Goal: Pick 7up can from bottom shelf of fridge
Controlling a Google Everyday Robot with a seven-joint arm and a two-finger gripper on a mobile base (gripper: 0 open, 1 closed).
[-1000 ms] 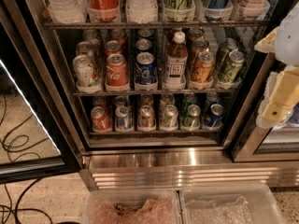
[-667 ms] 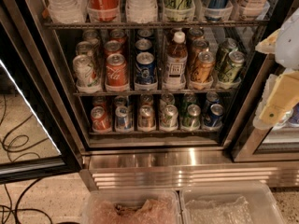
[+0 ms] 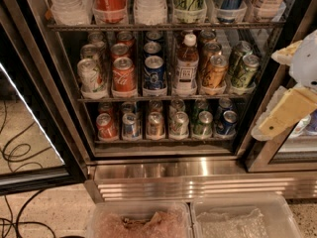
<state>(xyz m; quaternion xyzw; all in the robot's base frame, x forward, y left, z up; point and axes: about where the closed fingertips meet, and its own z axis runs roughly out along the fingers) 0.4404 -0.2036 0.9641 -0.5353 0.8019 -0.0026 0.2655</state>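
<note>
The fridge stands open in front of me, with a ribbed steel base. On its bottom shelf several cans stand in a row. The 7up can, pale whitish-green with a silver top, is fourth from the left, between a copper-coloured can and a darker green can. My gripper hangs at the right edge of the view, in front of the fridge's right door frame, well right of and above the 7up can. Its two pale yellowish fingers are spread apart and hold nothing.
The shelf above holds cans and a brown bottle. The open glass door stands at the left, with cables on the floor behind it. Two clear plastic bins sit on the floor below the fridge.
</note>
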